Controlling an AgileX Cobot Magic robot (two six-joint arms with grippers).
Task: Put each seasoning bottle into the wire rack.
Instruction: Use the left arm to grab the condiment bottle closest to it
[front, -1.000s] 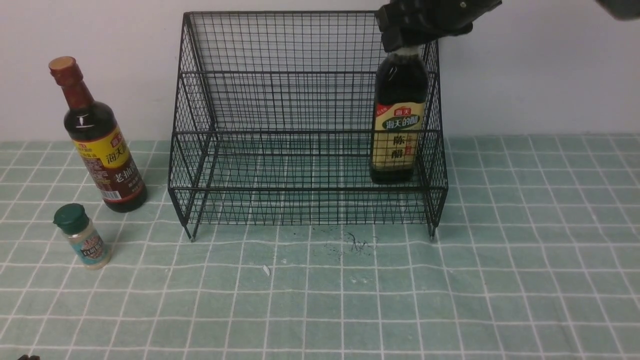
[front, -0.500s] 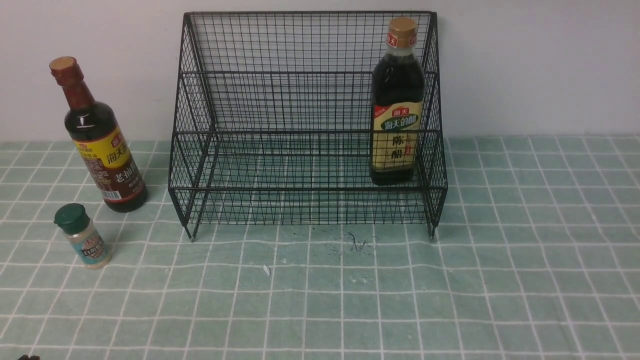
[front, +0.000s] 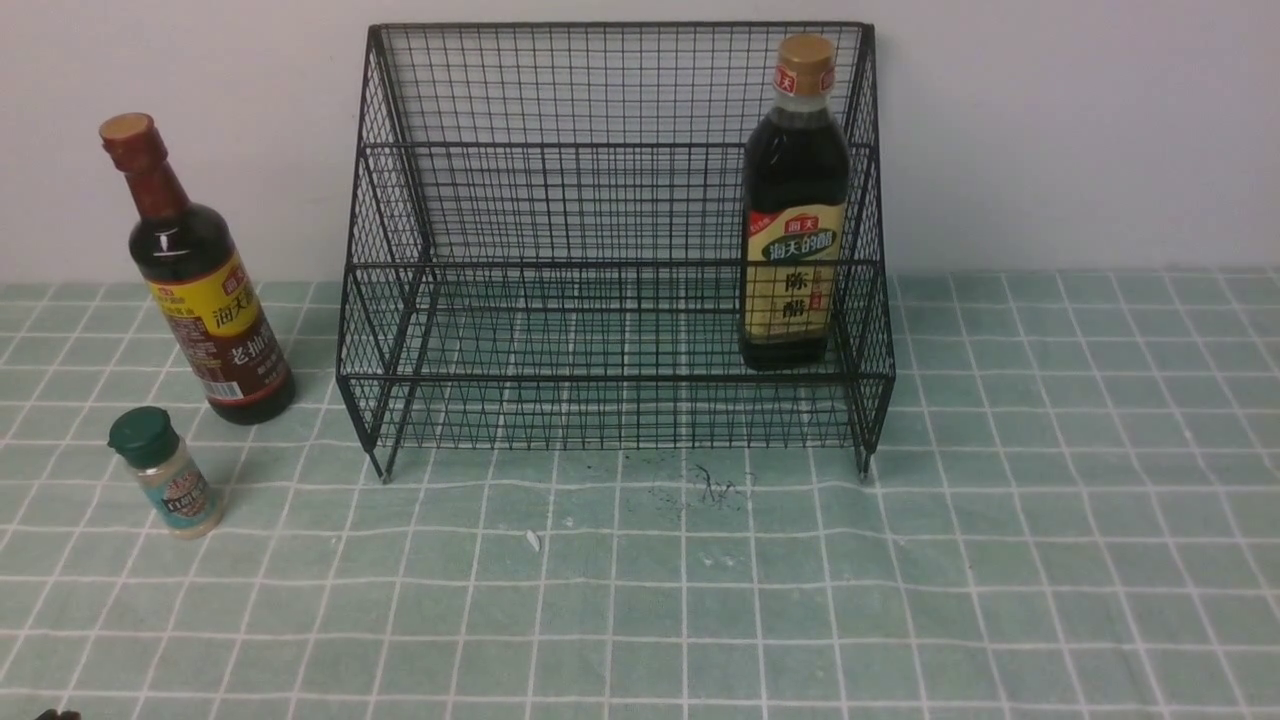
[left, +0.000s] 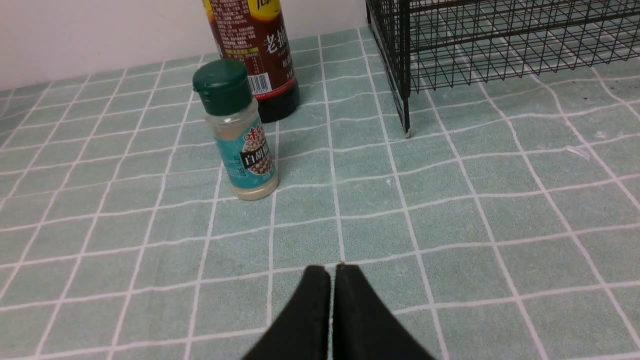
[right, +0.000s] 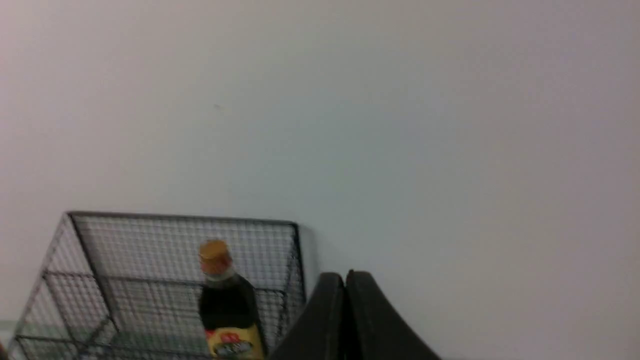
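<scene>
The black wire rack (front: 610, 150) stands at the back against the wall. A tall dark bottle with a tan cap and beige label (front: 794, 210) stands upright at the right end of the rack's lower tier. Left of the rack, on the cloth, stand a dark bottle with a red neck (front: 195, 275) and a small green-capped shaker (front: 165, 472). My left gripper (left: 332, 267) is shut and empty, low over the cloth, short of the shaker (left: 239, 130). My right gripper (right: 345, 275) is shut and empty, high up to the right of the rack (right: 150, 250) and the tan-capped bottle (right: 227, 305).
A green checked cloth (front: 1050, 500) covers the table. A small white scrap (front: 533, 541) and dark smudges (front: 710, 488) lie in front of the rack. A plain wall (front: 1080, 130) runs behind everything.
My right gripper let go of the tan-capped bottle, rose out of the front view and shut. The bottle stays standing in the rack. The left gripper has not moved.
</scene>
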